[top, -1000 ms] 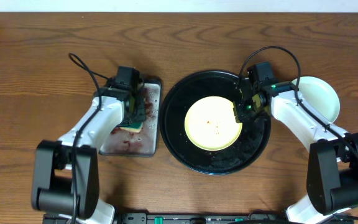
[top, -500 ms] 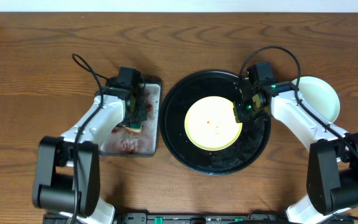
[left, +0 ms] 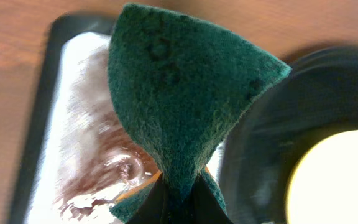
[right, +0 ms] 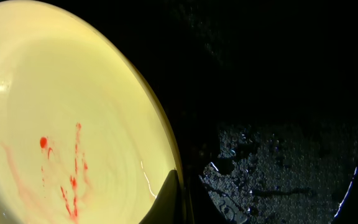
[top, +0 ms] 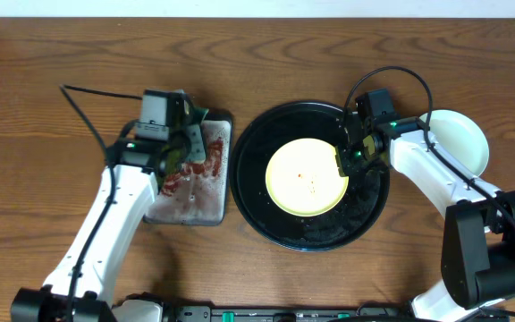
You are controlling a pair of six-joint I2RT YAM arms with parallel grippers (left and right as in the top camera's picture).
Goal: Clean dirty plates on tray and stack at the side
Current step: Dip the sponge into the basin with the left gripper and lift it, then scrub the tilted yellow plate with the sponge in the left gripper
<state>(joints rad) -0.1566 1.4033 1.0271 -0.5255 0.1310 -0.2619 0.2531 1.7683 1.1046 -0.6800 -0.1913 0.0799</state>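
A pale yellow plate (top: 306, 176) with small red sauce smears (right: 67, 180) lies on the round black tray (top: 266, 134). My right gripper (top: 345, 154) is shut on the plate's right rim (right: 178, 193). A pale mint-green plate (top: 459, 140) sits on the table right of the tray, partly under my right arm. My left gripper (top: 189, 143) is shut on a green scouring sponge (left: 179, 93) and holds it raised over the grey metal tray (top: 211, 201). The black tray's left edge (left: 253, 162) and the yellow plate (left: 334, 180) show in the left wrist view.
The rectangular grey metal tray (left: 73, 124) left of the black tray holds red sauce and water. The black tray's floor (right: 278, 174) is wet. The table's back edge runs along the top of the overhead view.
My left gripper has lifted the sponge off the grey metal tray and its arm has swung up and left. The right gripper and yellow plate have not moved.
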